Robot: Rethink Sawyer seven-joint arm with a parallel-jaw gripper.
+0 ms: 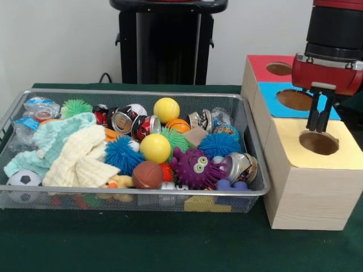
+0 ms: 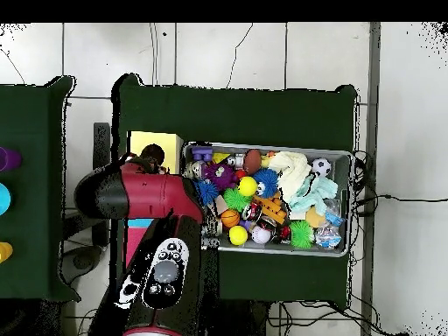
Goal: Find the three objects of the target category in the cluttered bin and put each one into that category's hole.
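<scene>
1. Handling, as a judgement: the bin is thin wire mesh with a metal rim, so stiff but light; it could slide on the cloth if an item snags. The contents vary: the yellow balls look smooth and may slip; the spiky balls are soft and give; the cans are dented, thin and rigid; the cloths are limp and would drag neighbours. Balls are best pinched across the middle, from straight above.
2. Look: a wide, shallow silver basket, crowded edge to edge. A purple spiky toy with eyes sits near the front rim, a brown ball at its 9 o'clock, a small football in the front-left corner.
3. Place: in the front view the bin fills the left and centre of the green desk. The wooden box stands just beside it at 3 o'clock, with red, blue and yellow tops, each with a hole.
4. The gripper hangs over the box, at the edge of the yellow hole, well apart from the bin. The jaws look close together, with nothing seen between them.
5. Which category is wanted cannot be told from here.
</scene>
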